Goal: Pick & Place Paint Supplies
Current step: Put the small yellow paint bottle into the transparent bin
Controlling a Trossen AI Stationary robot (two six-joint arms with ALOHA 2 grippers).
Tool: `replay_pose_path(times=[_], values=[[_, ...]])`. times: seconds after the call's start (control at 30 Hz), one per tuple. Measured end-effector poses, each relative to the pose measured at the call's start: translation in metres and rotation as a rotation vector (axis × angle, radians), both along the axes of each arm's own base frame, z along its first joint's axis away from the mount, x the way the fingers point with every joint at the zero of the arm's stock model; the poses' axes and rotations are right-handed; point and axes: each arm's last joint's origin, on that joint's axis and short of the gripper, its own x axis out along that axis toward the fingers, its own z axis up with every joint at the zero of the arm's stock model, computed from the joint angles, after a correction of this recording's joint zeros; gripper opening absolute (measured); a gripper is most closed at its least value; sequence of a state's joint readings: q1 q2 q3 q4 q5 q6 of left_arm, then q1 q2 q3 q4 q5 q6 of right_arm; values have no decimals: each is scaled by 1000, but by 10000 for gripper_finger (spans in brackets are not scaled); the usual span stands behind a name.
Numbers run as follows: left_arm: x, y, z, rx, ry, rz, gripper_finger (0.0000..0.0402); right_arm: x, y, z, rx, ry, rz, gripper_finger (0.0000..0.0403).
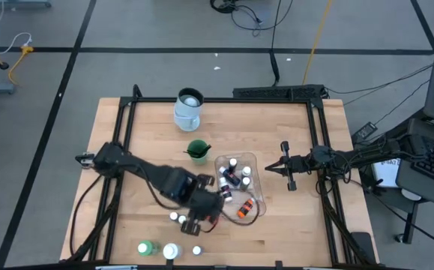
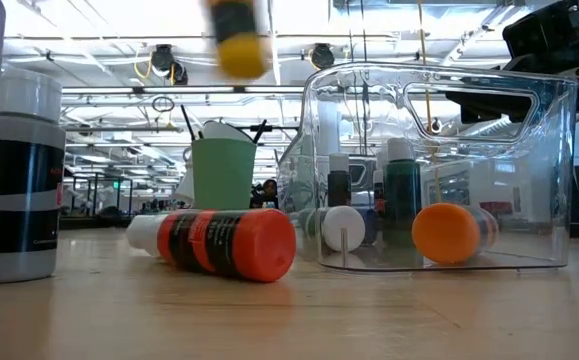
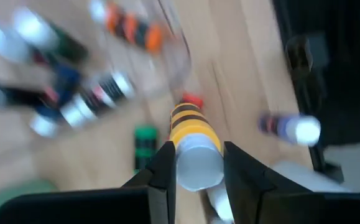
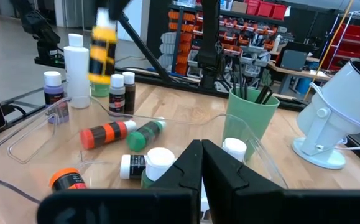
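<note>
A: How does the left arm sit?

B: It reaches across the table from the left, the left gripper [image 3: 196,168] raised beside the clear tub [image 1: 255,161], fingers clamped on a yellow paint bottle [image 3: 192,140] at its white cap.

A: Which way does the bottle point?

B: Long axis in line with the fingers, cap toward the wrist. Yellow with black bands, lifted off the table.

A: And the right arm?

B: It waits right of the tub, the right gripper [image 4: 201,163] with its fingers pressed together, holding nothing.
</note>
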State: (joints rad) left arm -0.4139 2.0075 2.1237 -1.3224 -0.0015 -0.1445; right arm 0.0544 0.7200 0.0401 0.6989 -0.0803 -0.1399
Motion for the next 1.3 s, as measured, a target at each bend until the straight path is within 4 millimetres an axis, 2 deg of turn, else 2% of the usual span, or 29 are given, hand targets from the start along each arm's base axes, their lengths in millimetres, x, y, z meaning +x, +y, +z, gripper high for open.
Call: replay_pose_path(times=[0.13,0.27,0.37,0.57,0.77,1.03,1.3], values=[[12,18,25,26,-159,-13,87,0,0,0,21,3,-1,4],[28,39,30,39,-253,-12,87,0,0,0,23,4,-1,4],[43,53,15,64,-233,-7,87,0,0,0,30,5,0,4],[71,76,-27,66,-120,-1,87,0,0,-2,48,22,-2,4],[90,86,-67,74,-19,17,87,0,0,-3,48,38,-2,4],[102,95,-96,75,43,25,87,0,0,-2,48,31,-2,4],[108,99,-106,64,40,43,87,0,0,-3,48,32,-2,4]])
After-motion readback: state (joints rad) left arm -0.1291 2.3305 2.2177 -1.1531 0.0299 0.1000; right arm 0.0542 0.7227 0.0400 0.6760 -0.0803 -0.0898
